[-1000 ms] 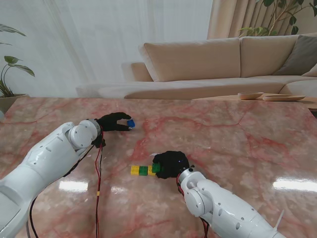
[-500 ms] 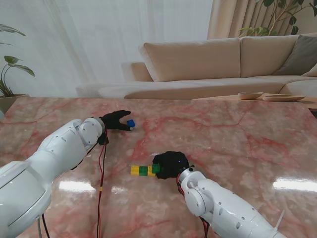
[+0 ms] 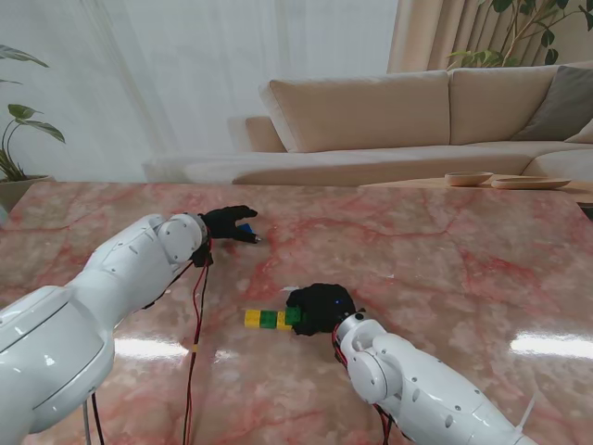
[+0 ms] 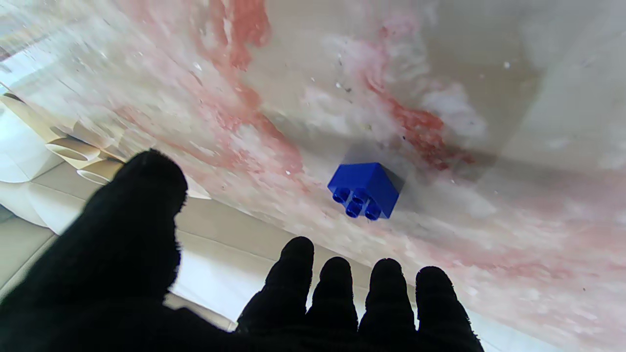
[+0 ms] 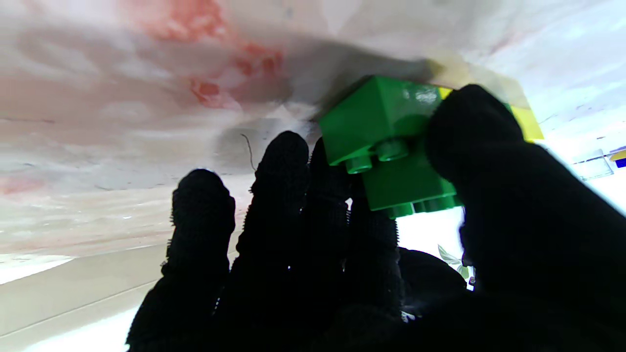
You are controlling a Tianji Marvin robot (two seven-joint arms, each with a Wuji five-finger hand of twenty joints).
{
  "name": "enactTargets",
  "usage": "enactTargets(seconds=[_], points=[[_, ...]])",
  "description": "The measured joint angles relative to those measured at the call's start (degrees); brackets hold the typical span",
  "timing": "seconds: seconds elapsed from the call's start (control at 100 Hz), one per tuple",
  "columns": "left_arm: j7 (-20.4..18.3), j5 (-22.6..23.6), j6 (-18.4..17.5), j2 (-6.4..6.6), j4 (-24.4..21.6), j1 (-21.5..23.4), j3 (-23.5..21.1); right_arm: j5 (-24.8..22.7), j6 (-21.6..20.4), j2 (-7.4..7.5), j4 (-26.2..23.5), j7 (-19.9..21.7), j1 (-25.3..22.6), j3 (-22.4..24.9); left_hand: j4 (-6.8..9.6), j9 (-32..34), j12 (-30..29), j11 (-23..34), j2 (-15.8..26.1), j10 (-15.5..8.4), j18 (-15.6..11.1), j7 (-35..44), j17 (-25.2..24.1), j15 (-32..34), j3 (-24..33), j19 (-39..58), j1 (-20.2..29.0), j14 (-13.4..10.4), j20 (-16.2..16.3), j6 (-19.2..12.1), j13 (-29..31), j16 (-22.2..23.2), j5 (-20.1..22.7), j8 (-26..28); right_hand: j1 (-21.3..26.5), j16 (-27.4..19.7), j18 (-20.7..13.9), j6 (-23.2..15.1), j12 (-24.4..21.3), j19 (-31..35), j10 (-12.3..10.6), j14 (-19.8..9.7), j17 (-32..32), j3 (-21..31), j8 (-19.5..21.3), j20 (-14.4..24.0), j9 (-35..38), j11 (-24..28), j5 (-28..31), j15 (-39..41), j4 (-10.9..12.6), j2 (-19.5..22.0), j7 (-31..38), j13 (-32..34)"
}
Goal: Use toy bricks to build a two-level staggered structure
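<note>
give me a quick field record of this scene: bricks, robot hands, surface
surface: pink-veined marble table
blue brick: alone on the table, studs up, not gripped
left robot hand: open, fingers spread over the blue brick
brick row: yellow, green, yellow, in a line
green brick: at the row's right end, under the right hand
right robot hand: fingers closed on the green brick

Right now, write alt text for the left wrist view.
A small blue brick sits alone on pink-veined marble table, studs facing the camera. The left hand is open, its black-gloved fingers spread short of the brick, not touching it.
</note>
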Motion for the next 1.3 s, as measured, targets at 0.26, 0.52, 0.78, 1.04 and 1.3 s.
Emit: enactTargets(seconds=[0.26, 0.52, 0.78, 1.04, 1.3], points=[[-4.8, -1.1, 0.6, -0.17, -0.1, -0.1, 1.0, 0.1, -0.6, 0.25, -0.4, 0.5, -0.5, 0.6, 0.08, 0.6, -0.6, 1.5, 1.9, 0.1, 0.0, 0.8, 0.0, 0.0, -3.6, 0.0, -1.6, -0.4, 0.0, 0.0, 0.0, 0.0, 2.2, 0.3, 0.0, 0.0, 0.0, -0.1, 0.0, 0.0, 0.0, 0.0, -0.4, 0.0, 0.0, 0.0, 0.0, 0.0, 0.0, 0.0, 0.0, 0.0, 0.0, 0.0], [-7.0, -1.8, 0.5, -0.04, -0.4, 0.2, 0.0, 0.2, -0.8, 0.38, -0.6, 0.9, -0.6, 0.7, 0.08, 0.8, 1.1, 5.2, 2.0, -0.2, -0.1, 3.1, 0.0, 1.3, -5.3, 1.2, -1.5, -0.4, 1.8, 0.0, 0.6, 1.4, 5.7, 2.1, 0.0, 0.0, 0.0, -0.1, 0.4, 0.0, 0.0, 0.0, -0.4, 0.0, -0.1, 0.0, 0.0, 0.0, 0.0, 0.0, 0.0, 0.0, 0.1, 0.0], [-5.6, -1.7, -2.3, 0.79, -0.8, 1.8, -1.3, 0.2, -1.0, 0.45, -0.5, 0.9, -0.5, 0.4, 0.08, 2.3, 2.3, 7.3, 2.1, -2.1, -0.5, 6.0, 0.4, 2.5, -5.3, 2.5, -1.0, -0.4, 2.4, -1.1, 3.2, 1.5, 9.1, 3.5, 0.0, 0.0, 0.0, -0.1, 1.0, 0.0, 0.0, 0.0, -0.4, 0.0, -0.6, 0.0, 0.0, 0.0, 0.0, 0.0, 0.0, 0.0, 0.6, 0.0], [-3.8, -1.8, -3.4, 1.94, -2.2, 3.6, -2.6, 0.2, -1.1, 0.41, -0.3, 0.2, -0.4, -0.2, 0.08, 3.8, 2.3, 7.3, 2.1, -5.5, -2.6, 7.9, -0.2, 2.5, -5.2, 2.6, -1.0, -3.1, 1.7, -2.8, 3.8, 1.3, 10.3, 4.4, 0.0, 0.0, 0.0, -0.1, 1.4, 0.0, 0.0, 0.0, -0.4, 0.0, -0.8, 0.0, 0.3, 0.0, 0.0, 0.0, 0.0, 0.0, 0.8, 0.0], [-3.3, -1.8, -2.3, 6.47, -10.9, 7.4, -4.3, 0.4, -1.0, 0.28, -0.1, 0.2, -0.1, -0.7, 0.15, 7.5, 2.4, 8.3, 2.2, -4.9, -0.4, 7.9, 0.4, 3.4, -3.2, 4.2, -1.0, -2.7, 1.8, -4.9, 7.3, 3.9, 10.3, 5.0, 0.0, 0.0, 0.0, -0.1, 1.9, 0.0, 0.0, 0.0, -0.4, 0.0, -1.3, 0.0, 0.4, 0.1, 0.0, 0.0, 0.0, 0.0, 1.4, 0.0]])
